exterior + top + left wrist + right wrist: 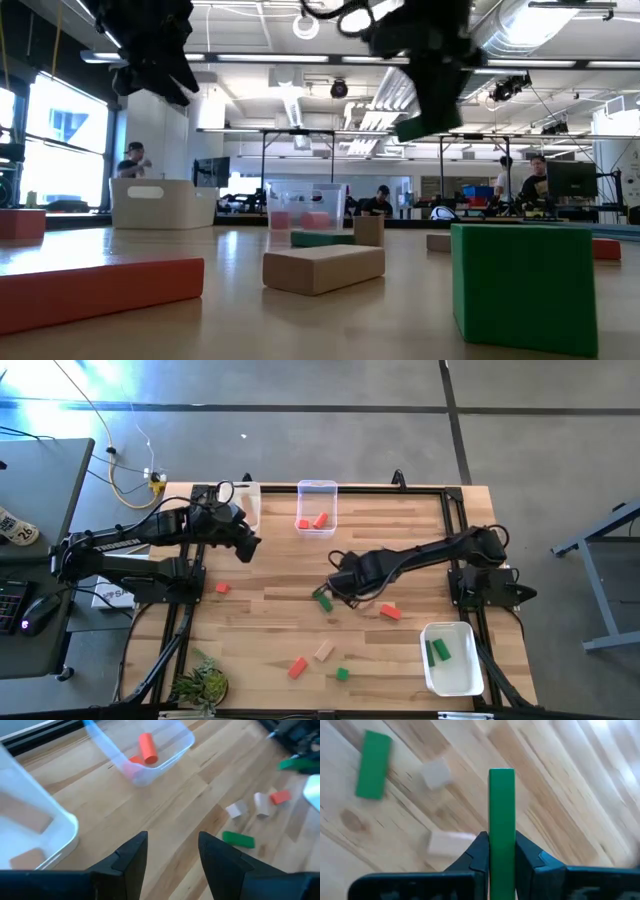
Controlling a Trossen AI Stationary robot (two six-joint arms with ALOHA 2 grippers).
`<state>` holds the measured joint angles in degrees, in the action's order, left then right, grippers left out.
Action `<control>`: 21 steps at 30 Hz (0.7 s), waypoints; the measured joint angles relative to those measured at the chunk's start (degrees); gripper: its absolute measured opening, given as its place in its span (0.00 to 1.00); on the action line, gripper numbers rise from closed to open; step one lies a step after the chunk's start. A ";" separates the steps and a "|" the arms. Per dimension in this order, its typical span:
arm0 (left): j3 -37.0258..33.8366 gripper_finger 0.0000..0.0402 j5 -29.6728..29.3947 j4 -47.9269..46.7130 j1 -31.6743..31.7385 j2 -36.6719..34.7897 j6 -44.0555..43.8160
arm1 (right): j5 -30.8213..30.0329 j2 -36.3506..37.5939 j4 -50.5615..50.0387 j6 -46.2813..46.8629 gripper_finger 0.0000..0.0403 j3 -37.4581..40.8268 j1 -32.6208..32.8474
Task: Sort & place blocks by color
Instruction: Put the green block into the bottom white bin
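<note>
My right gripper (336, 590) hangs over the middle of the table, shut on a green bar (501, 805), which the low view shows up in the air (425, 125). Under it lie another green bar (373, 765) and two plain wooden blocks (436, 772). Loose blocks rest flat on the table: red ones (390, 612) (222, 588) (297, 667), a wooden one (323, 651) and a green cube (342, 674). My left gripper (170, 850) is open and holds nothing, raised at the far left beside the white tub (30, 830). My right gripper pinches the green bar's two long faces (501, 845) between its two fingers, at one end of the bar. The fingers point steeply down and lie along the bar, whose free end sticks out past the fingertips. The bar is lifted clear of the table.
A clear tub (317, 505) with red blocks stands at the far edge, and next to it a white tub (247, 500) holding wooden blocks. A white tub (450, 658) with green blocks sits near right. A small plant (205, 682) stands at the near left corner.
</note>
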<state>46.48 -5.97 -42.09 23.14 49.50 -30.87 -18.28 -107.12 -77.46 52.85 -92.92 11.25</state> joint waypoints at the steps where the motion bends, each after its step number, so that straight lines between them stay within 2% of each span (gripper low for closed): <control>1: 0.00 0.41 -0.40 -0.60 0.00 0.00 -0.32 | -0.16 0.57 -1.57 1.74 0.07 0.00 0.70; 9: 0.00 0.41 -0.75 -2.69 0.03 0.00 -0.56 | -0.20 3.65 -12.43 18.05 0.07 0.00 6.81; 15: -0.02 0.42 -1.58 -4.07 0.09 0.00 -1.95 | 0.71 5.34 -12.65 28.38 0.07 0.02 12.53; 21: -0.02 0.48 -1.03 -5.37 0.09 0.00 -2.32 | 3.16 5.65 -12.61 37.63 0.07 0.04 18.58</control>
<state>46.46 -7.00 -47.46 23.22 49.50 -33.19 -15.13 -101.47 -90.07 90.49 -92.88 29.84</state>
